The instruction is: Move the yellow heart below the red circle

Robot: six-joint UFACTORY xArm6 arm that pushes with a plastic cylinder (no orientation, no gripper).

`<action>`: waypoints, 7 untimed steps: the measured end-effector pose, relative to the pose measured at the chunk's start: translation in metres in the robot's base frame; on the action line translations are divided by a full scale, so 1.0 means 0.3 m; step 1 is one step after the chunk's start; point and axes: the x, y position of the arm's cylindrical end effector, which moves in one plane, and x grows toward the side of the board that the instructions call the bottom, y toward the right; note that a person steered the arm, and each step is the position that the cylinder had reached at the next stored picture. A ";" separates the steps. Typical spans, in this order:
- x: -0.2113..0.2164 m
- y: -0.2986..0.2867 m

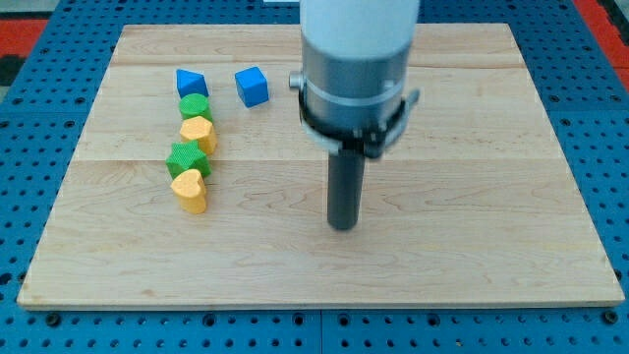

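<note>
The yellow heart (189, 190) lies at the bottom of a column of blocks on the left of the wooden board (472, 246). It touches the green star (187, 157) just above it. No red circle shows anywhere; the arm's wide body (356, 69) hides part of the board's top middle. My tip (342, 226) rests on the board near the middle, well to the right of the yellow heart and apart from every block.
Above the green star, the column holds a second yellow block (198, 132), a green round block (195, 106) and a blue triangle-like block (191, 82). A blue cube (252, 86) stands to the right of the column's top. Blue perforated table surrounds the board.
</note>
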 end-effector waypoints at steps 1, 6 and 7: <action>0.143 -0.288; -0.134 -0.585; -0.181 -0.417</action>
